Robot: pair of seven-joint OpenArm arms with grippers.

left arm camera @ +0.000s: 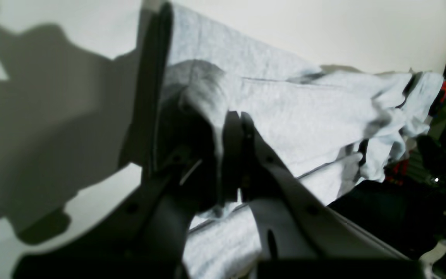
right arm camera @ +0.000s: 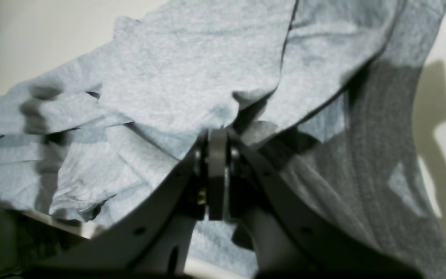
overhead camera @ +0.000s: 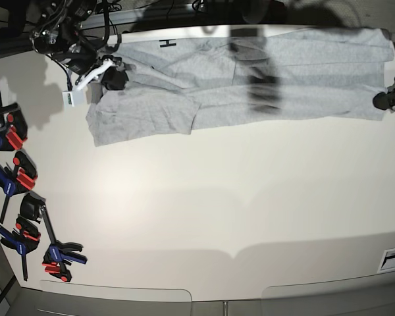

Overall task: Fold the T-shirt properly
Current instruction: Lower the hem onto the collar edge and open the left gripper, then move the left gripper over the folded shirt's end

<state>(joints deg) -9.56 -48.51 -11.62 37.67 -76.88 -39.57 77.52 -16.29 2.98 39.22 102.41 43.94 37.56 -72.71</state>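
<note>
**Base view: T-shirt stretched along the far edge of the counter, both hands clamped on it**

Base view shows the T-shirt (overhead camera: 250, 72) lying in a long band along the far edge of the counter (overhead camera: 204, 210), reaching from near the far left corner almost to the far right corner. It is light heather grey. One layer is folded over lengthwise, and a sleeve end lies flat towards the left. A small piece of black lettering shows near the far edge on the left part of the cloth.

Right hand (right arm camera: 217, 133): its jaws are together, pinching a fold of the grey fabric, with cloth bunched on both sides of the grip. In the base view this hand (overhead camera: 112, 78) sits at the left end of the garment.

Left hand (left arm camera: 236, 116): jaws pressed together, with fabric gathered and draped over the tips; it is clamped on the cloth. In the base view it (overhead camera: 387, 99) stands at the right end of the garment, at the right edge of the counter.

Along the left edge of the counter lie several blue and red clamps (overhead camera: 20, 178), well apart from the garment.
</note>
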